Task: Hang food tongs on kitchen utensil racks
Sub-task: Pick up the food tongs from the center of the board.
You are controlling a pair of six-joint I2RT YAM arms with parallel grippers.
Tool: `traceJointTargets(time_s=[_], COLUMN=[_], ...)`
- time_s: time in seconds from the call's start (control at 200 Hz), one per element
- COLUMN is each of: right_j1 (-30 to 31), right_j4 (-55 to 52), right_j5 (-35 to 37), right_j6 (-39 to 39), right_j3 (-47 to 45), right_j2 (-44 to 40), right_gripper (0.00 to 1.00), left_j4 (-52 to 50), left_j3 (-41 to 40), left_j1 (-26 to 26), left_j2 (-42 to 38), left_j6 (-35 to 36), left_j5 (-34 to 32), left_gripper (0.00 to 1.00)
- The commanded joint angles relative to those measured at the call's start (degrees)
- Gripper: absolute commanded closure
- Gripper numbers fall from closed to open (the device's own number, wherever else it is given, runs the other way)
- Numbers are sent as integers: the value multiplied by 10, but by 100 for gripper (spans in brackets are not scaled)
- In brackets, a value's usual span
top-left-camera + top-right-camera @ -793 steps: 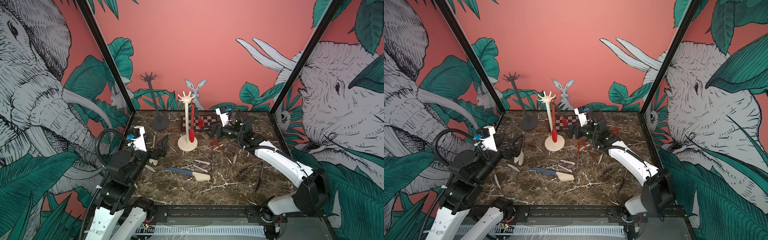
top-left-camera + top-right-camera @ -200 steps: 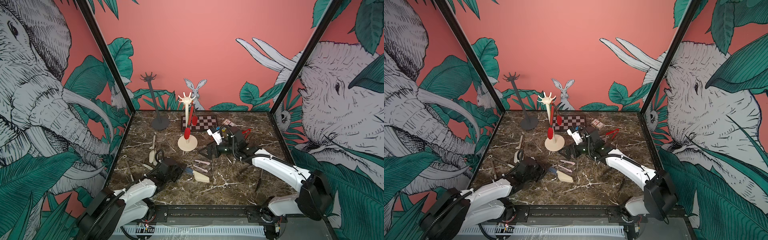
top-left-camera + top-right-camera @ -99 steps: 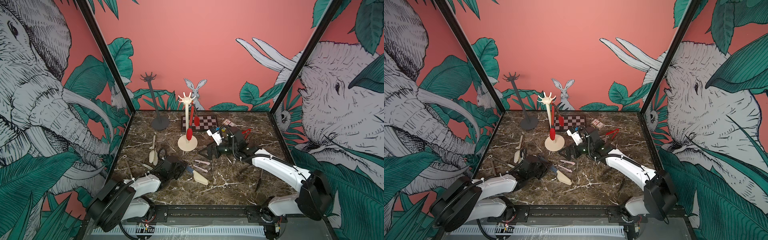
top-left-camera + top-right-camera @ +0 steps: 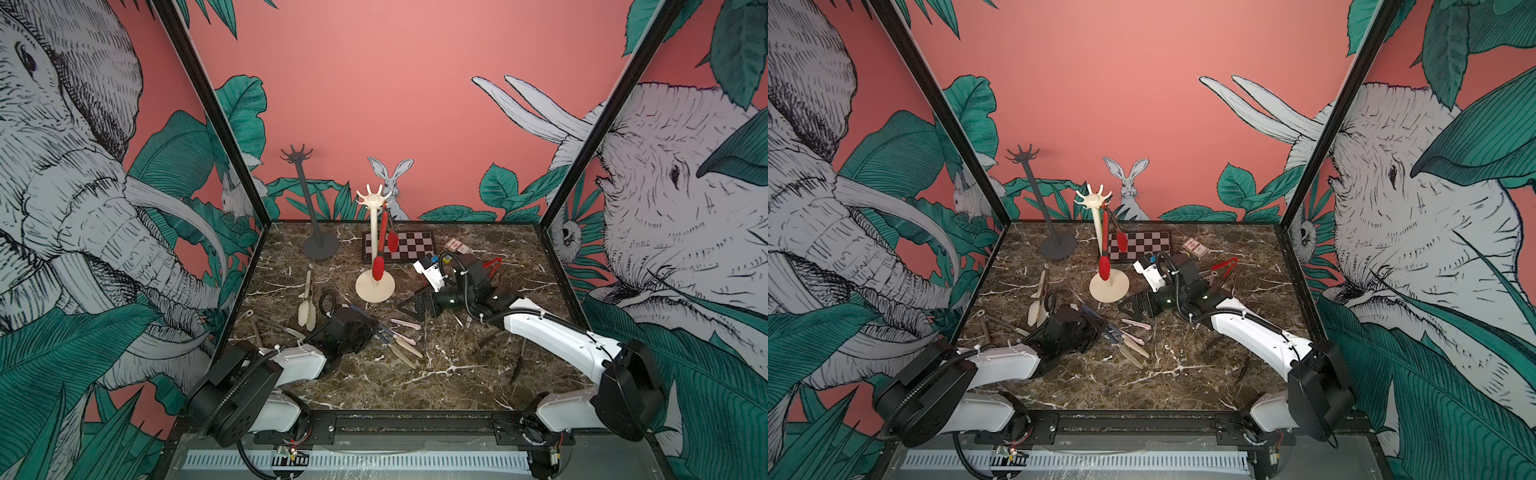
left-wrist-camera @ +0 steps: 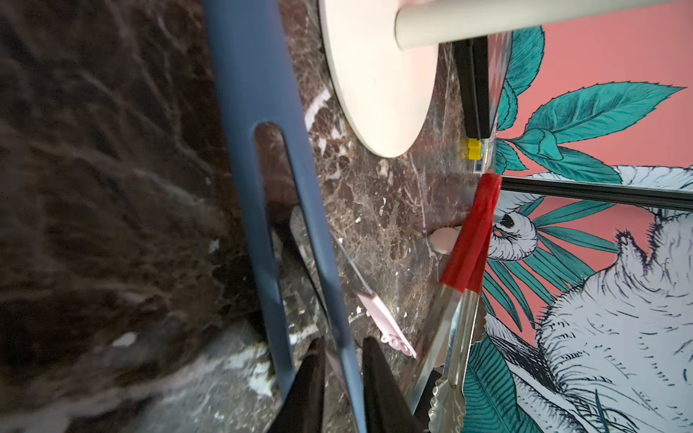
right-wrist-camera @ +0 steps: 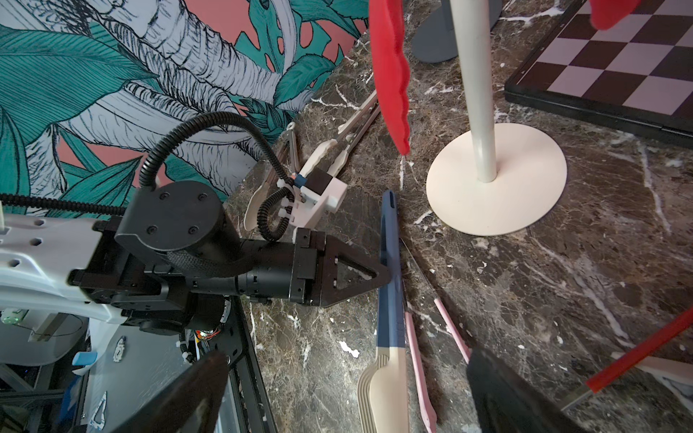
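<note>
Two racks (image 4: 309, 208) (image 4: 373, 241), at least seven tongs (image 4: 379, 264) (image 4: 307, 309) (image 4: 493, 263), one checkered board (image 4: 411, 245), one small box (image 4: 458, 247).

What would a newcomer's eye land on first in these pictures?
Red-tipped tongs dangling from the cream-white rack mid-table. Nearer the front, the left gripper has its jaws either side of blue tongs lying on the marble. Animal murals wrap the walls.
</note>
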Motion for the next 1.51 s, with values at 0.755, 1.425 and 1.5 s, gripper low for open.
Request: traceJointTargets(time_s=[0.755, 1.425, 1.5], right_j1=[2, 2, 2], right_j4=[2, 0, 0], right_j5=[3, 12, 13], right_j6=[-16, -19, -20], right_j3=[-7, -13, -13], right_j2=[-2, -9, -10], right_gripper=[1, 1, 1], left_j4=[-34, -130, -139], left_j3=[55, 84, 86], left_j1=[-1, -1, 0], left_j2=[45, 6, -11], left_j6=[22, 53, 65], left_j5=[12, 16, 16], left_gripper=[81, 100, 100])
